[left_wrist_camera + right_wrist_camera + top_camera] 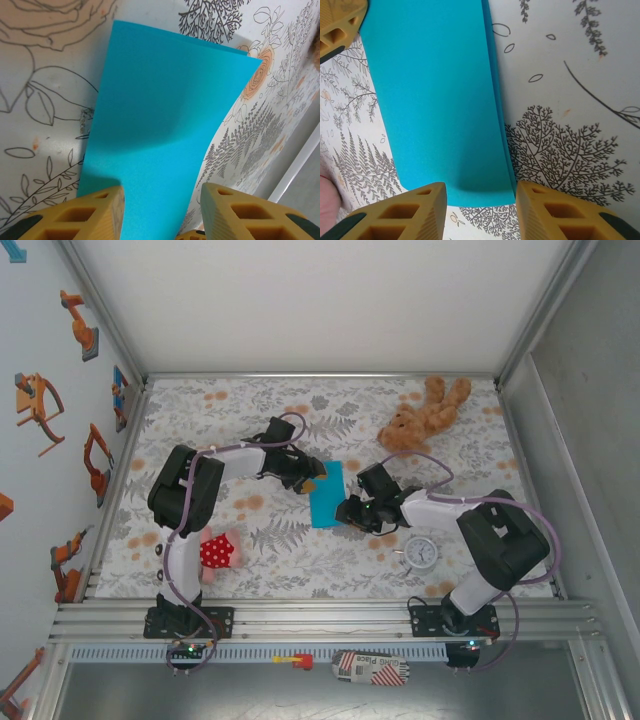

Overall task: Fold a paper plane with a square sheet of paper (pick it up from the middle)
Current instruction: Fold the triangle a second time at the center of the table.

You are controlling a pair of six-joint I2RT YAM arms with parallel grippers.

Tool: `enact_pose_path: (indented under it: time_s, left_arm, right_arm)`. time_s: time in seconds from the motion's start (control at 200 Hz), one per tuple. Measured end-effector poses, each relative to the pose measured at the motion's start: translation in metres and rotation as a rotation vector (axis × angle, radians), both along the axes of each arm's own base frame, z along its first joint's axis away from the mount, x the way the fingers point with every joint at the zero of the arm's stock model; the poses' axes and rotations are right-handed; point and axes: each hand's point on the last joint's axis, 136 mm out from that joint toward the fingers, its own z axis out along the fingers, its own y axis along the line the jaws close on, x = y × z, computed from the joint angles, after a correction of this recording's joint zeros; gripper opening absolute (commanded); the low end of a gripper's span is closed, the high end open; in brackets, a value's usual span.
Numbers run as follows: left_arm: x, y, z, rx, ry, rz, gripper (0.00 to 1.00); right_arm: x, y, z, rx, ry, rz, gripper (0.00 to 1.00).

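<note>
- Two grippers meet at the square sheet of paper, which lies folded to a narrow blue rectangle on the flowered table, about midway between the two arms.
- Its long axis runs away from the arm bases, slightly tilted. I think the coming fold turns on this, because the centre crease should follow that axis.
- The left gripper is at the far part of the left long edge, and the right gripper is at the near part of the right long edge. Neither arm is clearly nearer.
- From the left wrist, the sheet stretches straight ahead between the fingers and seems to bow up a little.
- From the right wrist, the short near edge lies just in front, between the fingers — the right long edge shows two layers.
- Both jaws stand partly apart, with a gap far wider than thin paper. I cannot tell if either gripper holds the sheet or only presses on it.
</note>
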Motion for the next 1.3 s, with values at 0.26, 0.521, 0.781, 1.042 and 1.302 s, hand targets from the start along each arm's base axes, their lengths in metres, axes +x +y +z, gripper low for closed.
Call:
enact_pose_path:
  time_s: [0.26, 0.521, 0.781, 1.042, 1.302]
  left_arm:
    - [0.0, 0.0, 0.0, 0.0, 0.0, -0.001, 0.45]
    - [0.0, 0.0, 0.0, 0.0, 0.0, 0.0, 0.44]
    - [0.0, 0.0, 0.0, 0.0, 0.001, -0.001, 0.44]
    - [0.0, 0.0, 0.0, 0.0, 0.001, -0.001, 0.44]
    - [0.0, 0.0, 0.0, 0.0, 0.001, -0.001, 0.44]
  right_arm:
    - [0.003, 0.002, 0.002, 0.007, -0.015, -0.002, 0.4]
    - [0.008, 0.004, 0.011, 0.027, -0.047, -0.004, 0.4]
    - [0.013, 0.009, 0.025, 0.073, -0.098, -0.005, 0.4]
    - [0.015, 0.01, 0.025, 0.076, -0.103, -0.013, 0.38]
    - [0.008, -0.001, 0.016, 0.02, -0.063, -0.036, 0.35]
